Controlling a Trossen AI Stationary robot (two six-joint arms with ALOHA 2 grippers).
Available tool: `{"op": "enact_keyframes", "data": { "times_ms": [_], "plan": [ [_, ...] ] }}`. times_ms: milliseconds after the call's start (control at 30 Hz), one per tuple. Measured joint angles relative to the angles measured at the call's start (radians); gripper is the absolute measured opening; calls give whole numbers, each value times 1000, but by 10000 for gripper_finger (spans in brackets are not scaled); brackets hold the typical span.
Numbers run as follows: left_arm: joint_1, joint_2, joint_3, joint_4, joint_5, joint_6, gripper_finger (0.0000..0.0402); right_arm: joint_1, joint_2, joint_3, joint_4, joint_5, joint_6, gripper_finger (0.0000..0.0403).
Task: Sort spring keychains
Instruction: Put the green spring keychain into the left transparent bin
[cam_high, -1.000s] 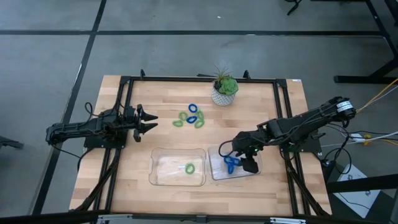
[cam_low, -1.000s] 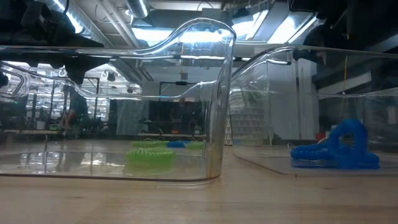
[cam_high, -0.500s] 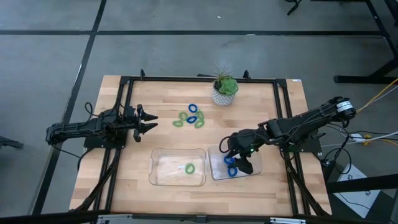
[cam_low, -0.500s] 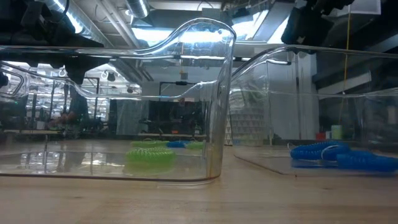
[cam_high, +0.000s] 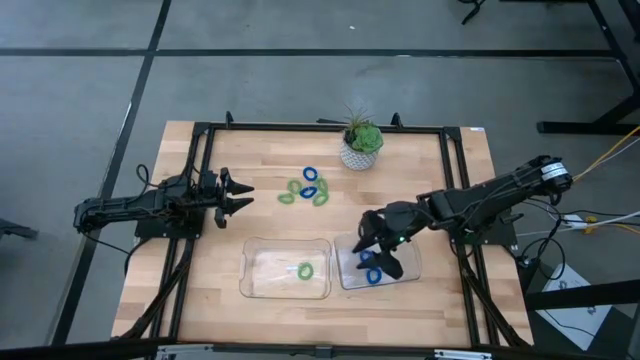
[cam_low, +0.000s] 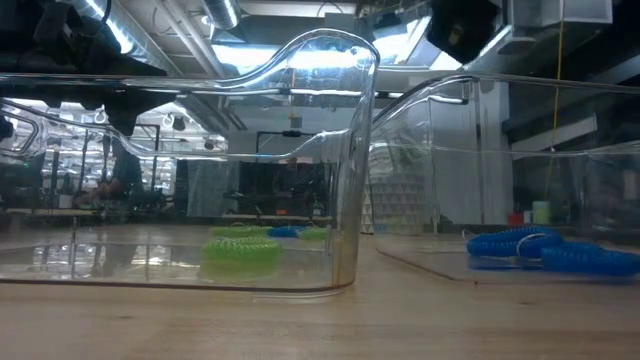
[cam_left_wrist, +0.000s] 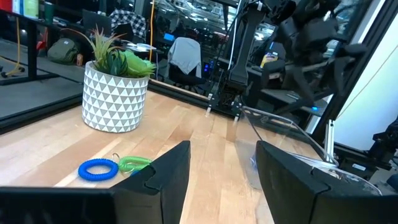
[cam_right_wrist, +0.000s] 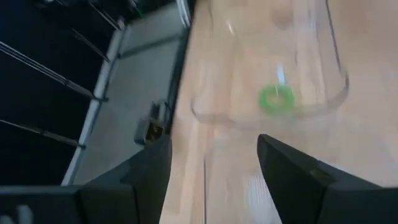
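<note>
Two blue spring keychains (cam_high: 372, 270) lie flat in the right clear tray (cam_high: 412, 272); the low view shows them as blue coils (cam_low: 550, 252). One green keychain (cam_high: 305, 269) lies in the left clear tray (cam_high: 252, 250), also seen as a green ring (cam_right_wrist: 277, 98). Several more blue and green keychains (cam_high: 306, 188) lie loose on the table's far middle. My right gripper (cam_high: 376, 255) hangs open above the right tray, with nothing between its fingers (cam_right_wrist: 292, 174). My left gripper (cam_high: 240, 195) waits open at the table's left.
A green plant in a white patterned pot (cam_high: 361, 146) stands at the far middle, just right of the loose keychains. The black frame rails (cam_high: 200, 160) run along the table's sides. Bare wood lies between the loose keychains and the trays.
My right gripper has risen from the right tray, tipped toward level and drifted toward the table's left. The blue keychain that stood upright in the tray has fallen flat beside the other one.
</note>
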Motion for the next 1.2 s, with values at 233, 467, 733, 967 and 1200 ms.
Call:
{"op": "enact_keyframes", "data": {
  "times_ms": [233, 467, 733, 967, 1200],
  "plan": [
    [0, 0, 0, 0, 0, 0, 178, -39, 9, 0, 227, 1, -151, 236],
    [0, 0, 0, 0, 0, 0, 178, -119, 87, 0, 310, 30, -256, 236],
    [0, 0, 0, 0, 0, 0, 178, -231, 224, 0, 348, 142, -290, 236],
    [0, 0, 0, 0, 0, 0, 178, -291, 327, 66, 226, 139, -184, 236],
    [0, 0, 0, 0, 0, 0, 178, -326, 475, 318, -121, 165, -183, 236]
  ]
}}
